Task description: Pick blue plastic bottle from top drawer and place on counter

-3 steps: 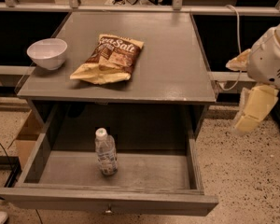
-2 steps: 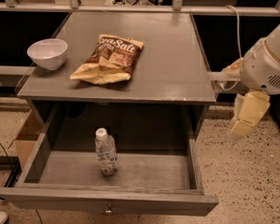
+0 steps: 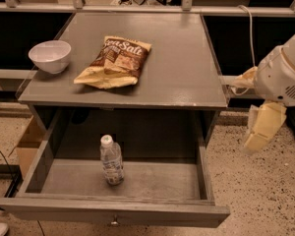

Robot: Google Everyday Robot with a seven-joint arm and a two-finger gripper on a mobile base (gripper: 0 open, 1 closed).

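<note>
The blue plastic bottle stands upright in the open top drawer, left of its middle, white cap up. The counter above the drawer carries a chip bag and a bowl. My gripper hangs pale and yellowish below the white arm housing, off the right side of the cabinet and over the speckled floor. It is higher than the drawer opening, well to the right of the bottle and apart from it. Nothing shows in the gripper.
A brown chip bag lies on the middle of the counter and a white bowl sits at its left edge. Dark side shelves flank the cabinet. A cardboard box stands on the floor left of the drawer. A cable runs behind the arm.
The arm and gripper have shifted slightly left and downward, closer to the cabinet's right side. The bottle, bag and bowl have not moved.
</note>
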